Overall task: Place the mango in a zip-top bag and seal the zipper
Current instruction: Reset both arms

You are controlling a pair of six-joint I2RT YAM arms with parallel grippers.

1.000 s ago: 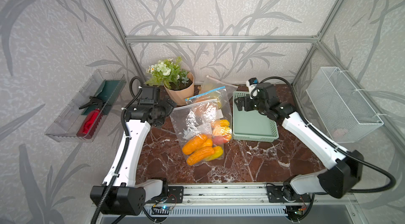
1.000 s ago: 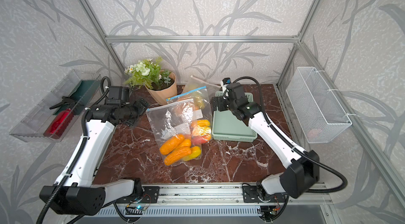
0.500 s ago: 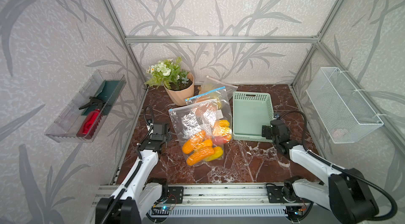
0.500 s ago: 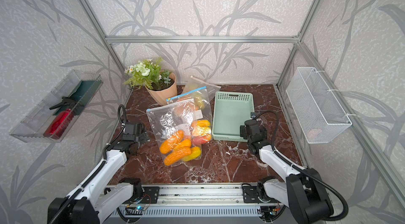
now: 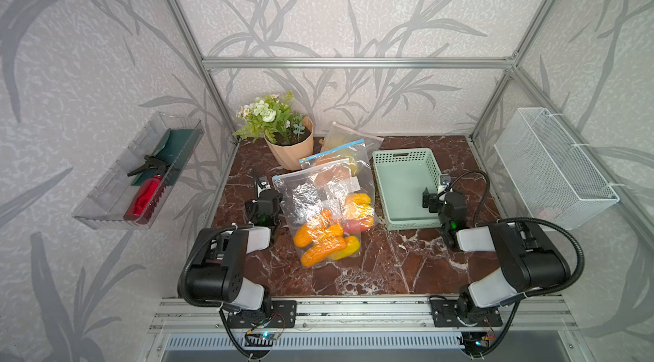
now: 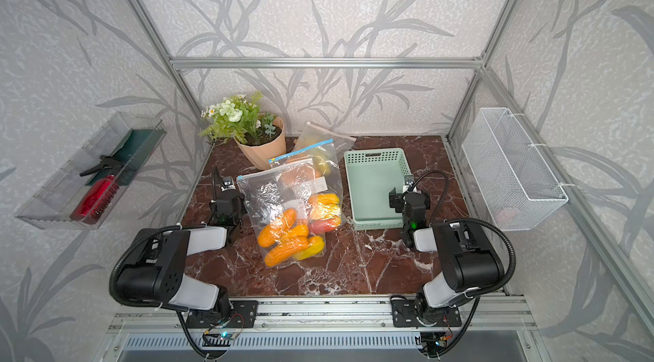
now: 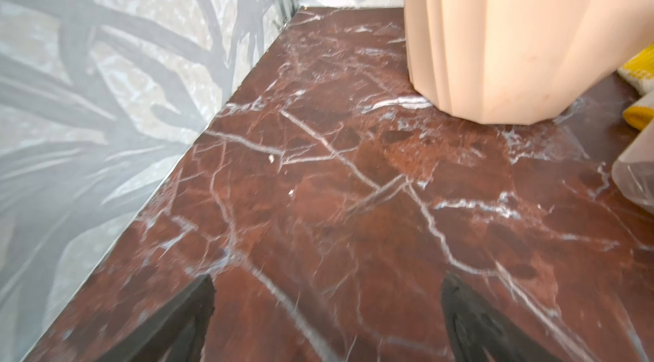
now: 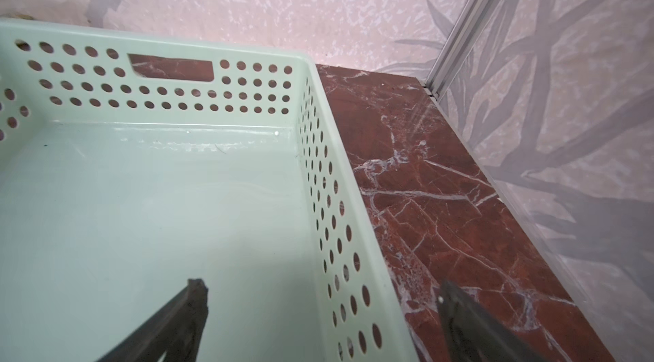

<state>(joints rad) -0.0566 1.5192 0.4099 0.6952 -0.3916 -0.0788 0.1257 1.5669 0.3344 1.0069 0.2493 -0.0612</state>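
Several clear zip-top bags [image 5: 304,197] lie overlapped mid-table, seen in both top views [image 6: 269,197]. Orange and yellow fruits [image 5: 320,236] fill the nearest bag, and a yellow-red fruit [image 5: 357,210] lies in the one beside it. Which of them is the mango I cannot tell. My left gripper [image 5: 260,183] [image 7: 327,286] rests low, left of the bags, open over bare marble. My right gripper [image 5: 433,192] [image 8: 320,289] is open and empty, straddling the right wall of the green basket [image 8: 318,151].
A beige flower pot [image 5: 290,151] [image 7: 513,34] stands at the back left, just ahead of my left gripper. The green basket [image 5: 382,179] sits right of the bags. A white wire basket [image 5: 552,169] hangs on the right wall, and a clear tray [image 5: 116,179] with tools on the left wall.
Both arms have pulled back from the far side of the table and folded down low toward the front rail. The bags have hardly moved, but the basket has turned slightly.
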